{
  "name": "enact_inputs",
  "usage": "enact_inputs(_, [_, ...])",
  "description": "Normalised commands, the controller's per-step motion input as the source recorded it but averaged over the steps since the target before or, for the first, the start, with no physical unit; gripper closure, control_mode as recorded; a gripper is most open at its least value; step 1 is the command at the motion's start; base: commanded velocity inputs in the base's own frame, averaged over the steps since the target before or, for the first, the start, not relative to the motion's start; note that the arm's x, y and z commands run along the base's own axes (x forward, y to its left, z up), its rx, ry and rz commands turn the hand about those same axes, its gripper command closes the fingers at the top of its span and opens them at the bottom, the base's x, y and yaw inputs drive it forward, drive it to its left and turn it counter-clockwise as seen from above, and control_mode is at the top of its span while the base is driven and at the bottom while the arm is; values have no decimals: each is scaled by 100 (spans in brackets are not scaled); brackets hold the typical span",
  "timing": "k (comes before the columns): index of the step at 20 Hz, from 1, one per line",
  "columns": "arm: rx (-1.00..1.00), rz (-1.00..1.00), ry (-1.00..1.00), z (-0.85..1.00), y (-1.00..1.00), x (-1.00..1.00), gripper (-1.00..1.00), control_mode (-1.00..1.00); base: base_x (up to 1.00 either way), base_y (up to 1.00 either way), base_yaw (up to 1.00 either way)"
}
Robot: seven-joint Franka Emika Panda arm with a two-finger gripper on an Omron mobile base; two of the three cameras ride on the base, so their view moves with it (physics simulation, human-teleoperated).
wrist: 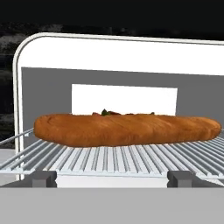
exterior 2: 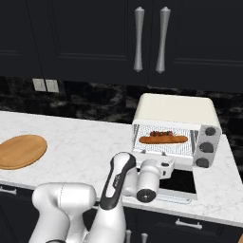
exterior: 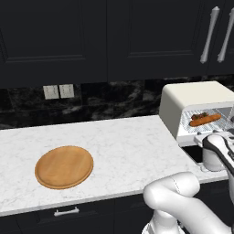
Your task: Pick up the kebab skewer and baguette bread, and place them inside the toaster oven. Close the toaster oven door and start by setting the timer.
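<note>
Baguette bread and kebab skewer on the rack inside the toaster oven.

We see the skewer just behind the bread. The toaster oven door lies folded down, open. Our gripper faces the opening, fingers wide apart and empty. A round wooden board sits well apart on the counter.

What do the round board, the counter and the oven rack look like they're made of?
The round board looks like wood: orange-brown with faint grain, matte. The counter looks like white marble with grey veining. The toaster oven rack looks like metal: thin, pale parallel bars.
</note>
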Motion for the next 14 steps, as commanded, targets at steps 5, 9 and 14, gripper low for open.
enact_inputs(5, [-1,-1,0,0,10,5,-100,-100,0,0,0])
enact_inputs(9, [0,0,0,0,-6,8,-100,-100,0,0,0])
enact_inputs(14, [0,0,0,-1,-23,0,-100,-100,0,0,0])
